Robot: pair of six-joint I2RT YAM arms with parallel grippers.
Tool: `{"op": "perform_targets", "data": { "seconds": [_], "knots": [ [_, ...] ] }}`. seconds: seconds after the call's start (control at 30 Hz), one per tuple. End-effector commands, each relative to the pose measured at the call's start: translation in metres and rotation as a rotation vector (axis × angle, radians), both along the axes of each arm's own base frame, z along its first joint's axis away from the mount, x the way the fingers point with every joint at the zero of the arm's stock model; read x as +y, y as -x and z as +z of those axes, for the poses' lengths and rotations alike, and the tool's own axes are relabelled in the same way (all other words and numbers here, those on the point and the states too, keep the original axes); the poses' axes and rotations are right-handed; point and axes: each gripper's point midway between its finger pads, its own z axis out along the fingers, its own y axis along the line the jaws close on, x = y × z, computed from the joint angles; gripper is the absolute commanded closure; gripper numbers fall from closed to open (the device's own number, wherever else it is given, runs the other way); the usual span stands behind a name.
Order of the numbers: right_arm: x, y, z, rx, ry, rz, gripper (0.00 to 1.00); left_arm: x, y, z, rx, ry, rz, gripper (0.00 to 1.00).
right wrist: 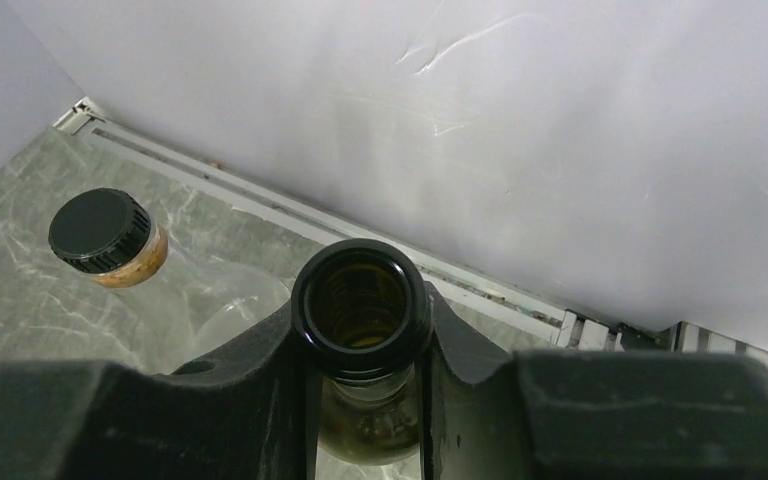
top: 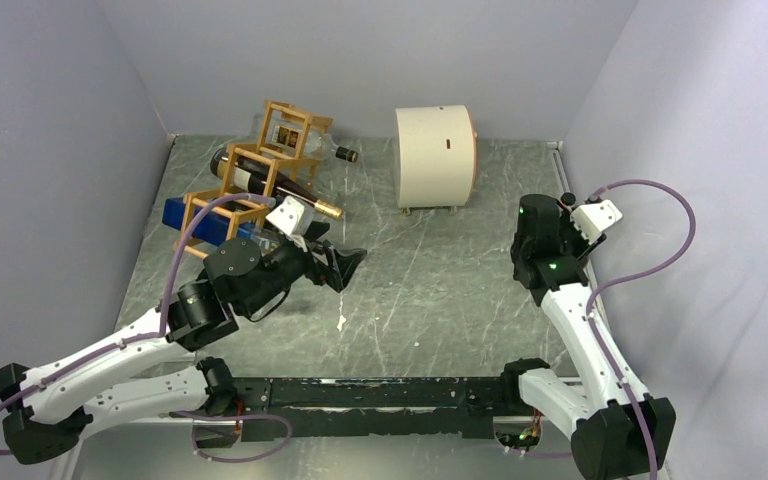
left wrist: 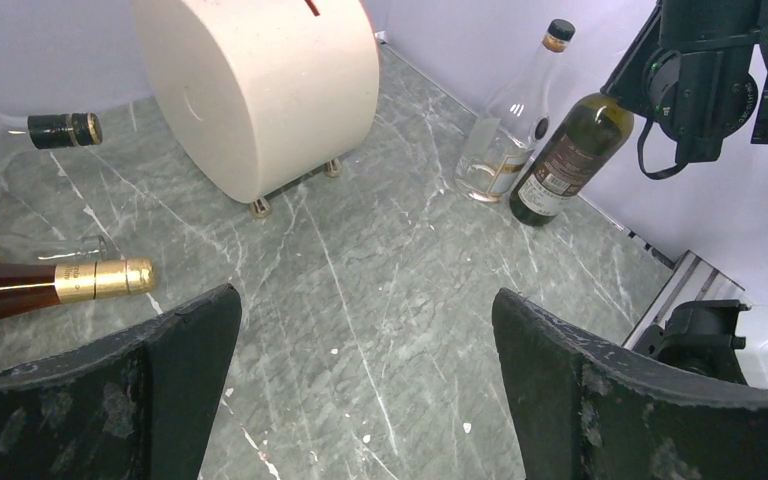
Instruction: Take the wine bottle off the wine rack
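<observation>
Top view, table [top: 440,270] as the clock.
- Cream drum [top: 435,155] at 12, on its side on small feet.
- wine rack [top: 256,152] at 10, stepped cells.
- Middle cell holds a dark bottle [top: 285,188], its gold-foil neck poking out toward 4.
- Top cell holds a clear bottle [left wrist: 65,130] with a dark cap.
- Lowest cell holds a blue box [top: 195,218].
- green wine bottle [left wrist: 572,145] is off the rack. It stands on the table at 3 by the right wall, with no cap on its mouth.
- A capped clear bottle [left wrist: 505,140] stands just beside it.
- right gripper [right wrist: 362,330] is clamped on the green bottle's neck.
- left gripper [top: 345,268] is near 9, jaws spread wide and holding nothing. The gold-foil neck sits just off its 10.
</observation>
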Motion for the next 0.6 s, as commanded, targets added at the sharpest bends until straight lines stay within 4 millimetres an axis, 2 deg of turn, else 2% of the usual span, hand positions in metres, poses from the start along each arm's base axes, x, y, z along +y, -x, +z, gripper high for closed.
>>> {"op": "perform_targets", "data": {
  "seconds": [0.0, 0.1, 0.2, 0.37, 0.57],
  "knots": [
    [0.005, -0.004, -0.009, -0.054, -0.062, 0.021, 0.74, 0.006, 0.000, 0.011, -0.009, 0.026, 0.019, 0.01],
    [0.006, -0.002, -0.010, -0.044, -0.067, 0.038, 0.56, 0.007, 0.001, 0.012, -0.004, 0.031, 0.017, 0.01],
    [0.008, -0.001, -0.005, -0.054, -0.079, 0.069, 0.43, 0.009, 0.002, 0.011, 0.002, 0.039, 0.021, 0.01],
    [0.010, 0.006, 0.007, -0.070, -0.087, 0.105, 0.29, 0.007, 0.004, 0.011, 0.013, 0.044, 0.008, 0.01],
    [0.014, 0.009, 0.026, -0.071, -0.100, 0.156, 0.18, 0.004, 0.005, 0.009, 0.018, 0.052, -0.002, 0.01]
  ]
}}
